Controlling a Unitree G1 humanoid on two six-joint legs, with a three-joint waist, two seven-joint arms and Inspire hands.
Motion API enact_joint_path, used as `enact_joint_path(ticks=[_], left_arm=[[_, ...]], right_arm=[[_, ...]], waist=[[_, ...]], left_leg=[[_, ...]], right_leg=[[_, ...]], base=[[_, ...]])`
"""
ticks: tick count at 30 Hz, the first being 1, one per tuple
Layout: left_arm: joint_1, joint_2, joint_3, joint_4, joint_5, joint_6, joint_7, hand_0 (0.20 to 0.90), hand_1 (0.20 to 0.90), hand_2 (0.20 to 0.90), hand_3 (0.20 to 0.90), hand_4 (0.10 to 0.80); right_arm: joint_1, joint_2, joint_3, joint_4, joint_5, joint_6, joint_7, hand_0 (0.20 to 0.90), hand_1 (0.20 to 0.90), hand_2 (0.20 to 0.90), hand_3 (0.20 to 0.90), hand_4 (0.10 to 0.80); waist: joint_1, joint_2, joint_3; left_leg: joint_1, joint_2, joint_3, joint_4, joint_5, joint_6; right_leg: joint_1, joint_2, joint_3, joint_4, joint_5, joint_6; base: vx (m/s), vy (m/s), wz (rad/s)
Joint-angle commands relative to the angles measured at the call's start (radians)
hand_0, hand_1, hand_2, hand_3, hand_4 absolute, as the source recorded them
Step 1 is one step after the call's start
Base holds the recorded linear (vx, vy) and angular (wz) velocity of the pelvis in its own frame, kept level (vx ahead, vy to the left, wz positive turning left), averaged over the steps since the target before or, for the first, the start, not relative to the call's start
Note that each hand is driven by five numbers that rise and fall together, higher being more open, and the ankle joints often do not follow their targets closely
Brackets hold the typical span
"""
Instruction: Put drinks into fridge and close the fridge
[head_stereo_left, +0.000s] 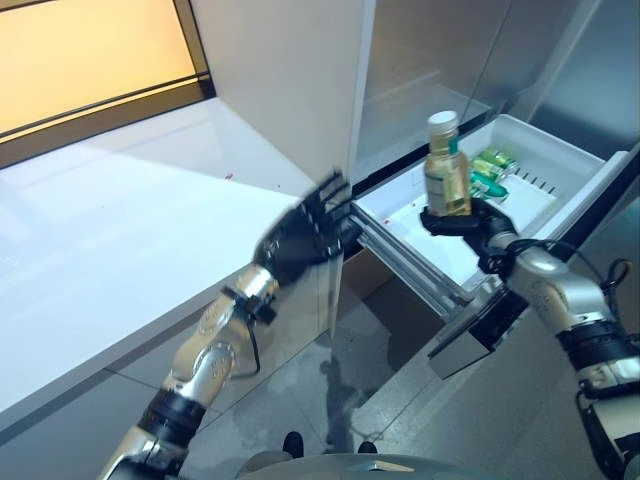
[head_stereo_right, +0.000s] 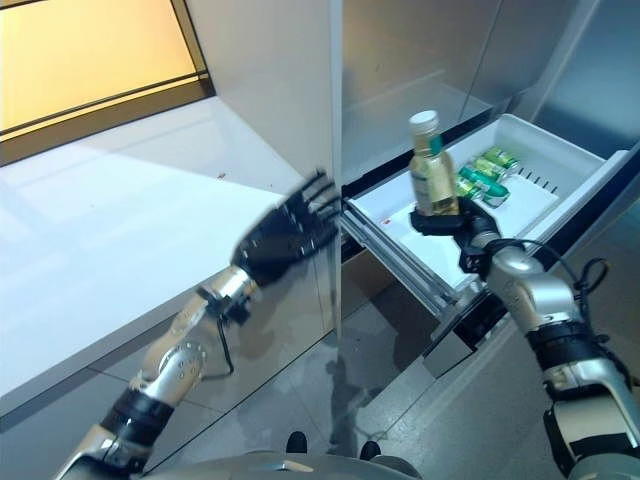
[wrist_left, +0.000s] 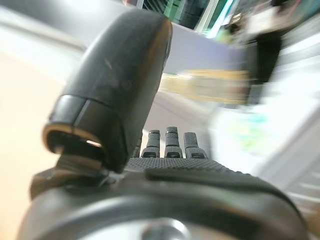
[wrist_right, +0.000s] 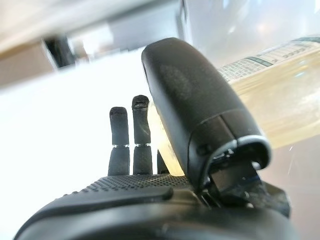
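Observation:
A bottle (head_stereo_left: 446, 165) of yellowish drink with a cream cap stands upright in my right hand (head_stereo_left: 468, 222), over the near part of the white fridge drawer (head_stereo_left: 560, 150), which is pulled out. The hand is shut on the bottle's lower part; in the right wrist view the thumb (wrist_right: 200, 110) presses against the bottle (wrist_right: 280, 95). Green cans (head_stereo_left: 493, 168) lie at the back of the drawer. My left hand (head_stereo_left: 303, 235) is open with spread fingers, in the air beside the drawer's left corner and the fridge's front edge; it holds nothing.
A white counter (head_stereo_left: 100, 230) runs along the left. The tall fridge panel (head_stereo_left: 290, 80) stands behind my left hand. The drawer's silver front (head_stereo_left: 480, 335) juts out low at the right, over a grey tiled floor (head_stereo_left: 330, 400).

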Motion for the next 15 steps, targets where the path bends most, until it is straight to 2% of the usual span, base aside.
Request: enact_joint_path(ticks=[1,3,7,10,15], left_arm=[[0.087,0.076,-0.082,-0.015,-0.049,0.015,-0.134,0.9,0.9,0.9,0.9,0.8],[0.13,0.108,-0.099,0.038,0.008,0.01,-0.167,0.9,0.9,0.9,0.9,0.8],[0.155,0.136,-0.11,0.123,0.05,0.002,-0.191,0.9,0.9,0.9,0.9,0.8],[0.148,0.152,-0.119,0.232,0.126,-0.044,-0.185,0.9,0.9,0.9,0.9,0.8],[0.104,0.133,-0.112,0.433,0.236,-0.135,-0.138,0.9,0.9,0.9,0.9,0.8]], right_arm=[[-0.308,-0.174,-0.106,0.11,0.005,-0.21,0.02,0.3,0.3,0.3,0.2,0.1],[-0.343,-0.216,-0.079,0.214,-0.013,-0.215,0.033,0.3,0.3,0.3,0.2,0.1],[-0.398,-0.256,-0.029,0.334,-0.048,-0.205,0.038,0.3,0.3,0.3,0.2,0.1],[-0.445,-0.274,0.004,0.446,-0.112,-0.171,0.057,0.3,0.3,0.3,0.2,0.1],[-0.475,-0.261,0.042,0.548,-0.224,-0.077,0.068,0.3,0.3,0.3,0.2,0.1]], waist=[[0.064,-0.032,-0.068],[0.081,-0.027,-0.053],[0.103,-0.019,-0.023],[0.118,-0.012,0.021],[0.127,-0.004,0.098]], left_leg=[[-0.001,-0.007,0.031,0.054,-0.132,-0.002],[-0.022,-0.006,0.025,0.059,-0.125,-0.005],[-0.069,-0.004,0.017,0.07,-0.109,-0.009],[-0.106,-0.001,0.009,0.076,-0.097,-0.01],[-0.16,0.002,0.006,0.096,-0.089,-0.006]], right_leg=[[-0.027,0.002,-0.019,0.105,-0.09,0.016],[-0.04,-0.001,-0.031,0.108,-0.089,0.016],[-0.073,-0.005,-0.043,0.115,-0.086,0.012],[-0.104,-0.005,-0.05,0.125,-0.084,0.009],[-0.157,-0.005,-0.047,0.15,-0.079,0.003]], base=[[-0.017,0.006,0.12],[-0.028,0.001,0.26],[-0.078,-0.01,0.29],[-0.089,-0.043,0.21],[-0.06,-0.052,0.12]])
